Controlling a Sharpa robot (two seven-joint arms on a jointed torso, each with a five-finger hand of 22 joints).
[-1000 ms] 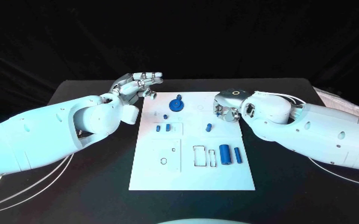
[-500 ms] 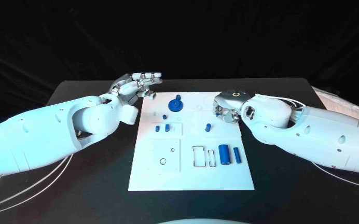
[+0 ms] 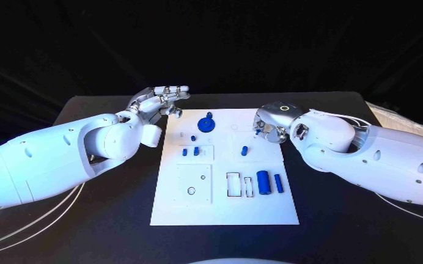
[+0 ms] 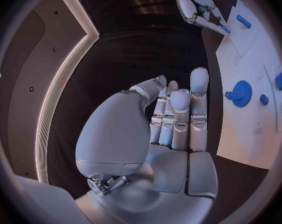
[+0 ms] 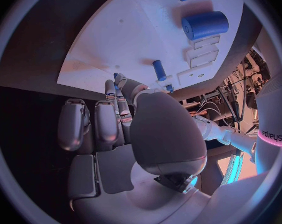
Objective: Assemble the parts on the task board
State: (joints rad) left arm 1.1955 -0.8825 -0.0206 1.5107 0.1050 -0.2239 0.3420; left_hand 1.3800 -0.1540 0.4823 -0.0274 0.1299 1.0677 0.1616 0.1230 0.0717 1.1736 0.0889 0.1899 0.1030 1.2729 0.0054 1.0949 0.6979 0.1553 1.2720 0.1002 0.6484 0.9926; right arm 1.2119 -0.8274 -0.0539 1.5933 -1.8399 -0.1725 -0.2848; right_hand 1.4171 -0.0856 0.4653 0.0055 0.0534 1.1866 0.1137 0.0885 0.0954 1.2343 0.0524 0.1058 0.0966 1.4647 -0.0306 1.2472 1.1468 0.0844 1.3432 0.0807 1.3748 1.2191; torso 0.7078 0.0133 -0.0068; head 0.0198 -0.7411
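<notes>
Centrally in the frame, the task board (image 3: 225, 200) is laid lengthwise up the table, its large blue cylinder (image 3: 263, 182) aligned likewise. Above-left of it the left hand (image 3: 161, 101) is spread, empty. At the board's upper-right edge a small blue part (image 4: 223, 29) is pinched by the right hand (image 3: 269, 128).

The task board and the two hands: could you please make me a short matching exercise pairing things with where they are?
Things:
1. blue gear
2. large blue cylinder
3. left hand
4. right hand

Places:
A. over the task board's right edge
B. far part of the board
C. near right part of the board
D. beyond the board's far left corner

Pairs: 1-B, 2-C, 3-D, 4-A
</notes>
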